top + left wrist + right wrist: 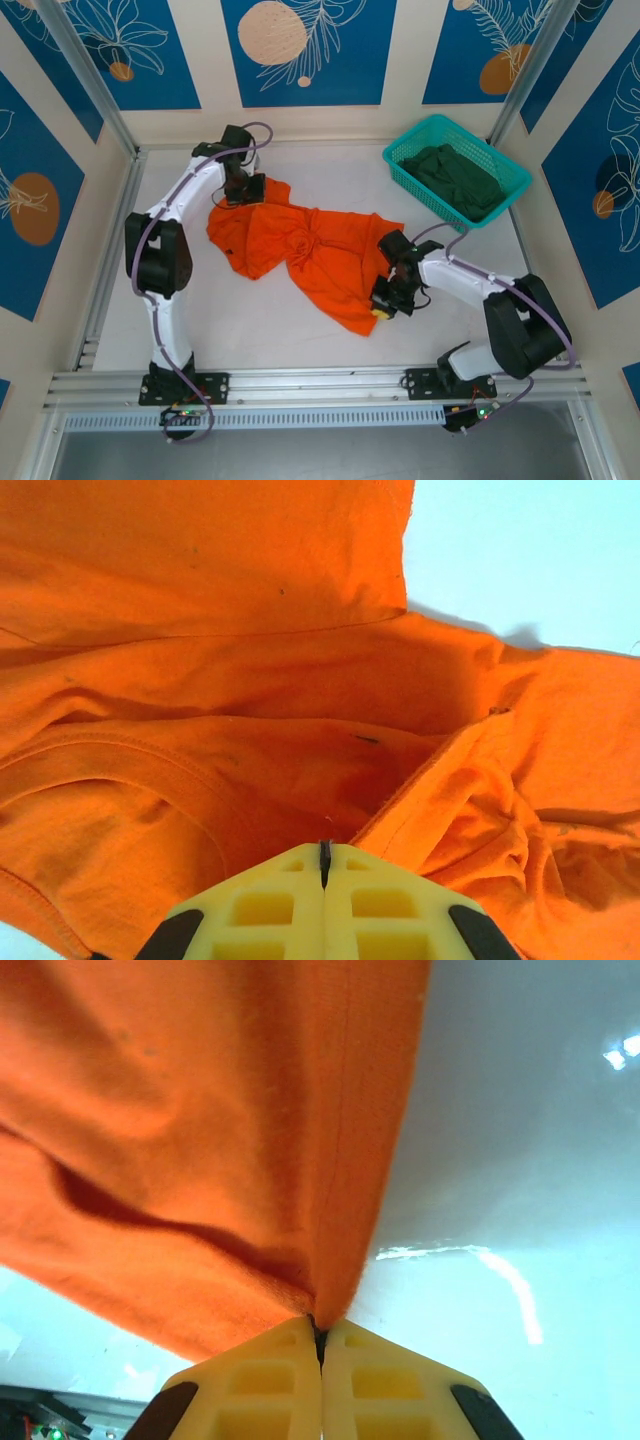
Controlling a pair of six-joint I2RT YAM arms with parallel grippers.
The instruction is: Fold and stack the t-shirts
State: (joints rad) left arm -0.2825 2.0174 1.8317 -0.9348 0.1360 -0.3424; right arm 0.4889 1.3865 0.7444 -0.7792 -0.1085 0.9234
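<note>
The bright orange t-shirt lies crumpled across the middle of the white table. My left gripper is at its far left corner, shut, with the cloth spread below the closed tips. My right gripper is at the shirt's near right edge. There its tips are pinched on a fold of orange cloth that rises from them. The dark green t-shirt lies heaped in the basket at the back right.
The teal mesh basket stands at the back right corner. Metal frame rails run along the left side and the near edge. Bare white table lies in front of the orange shirt.
</note>
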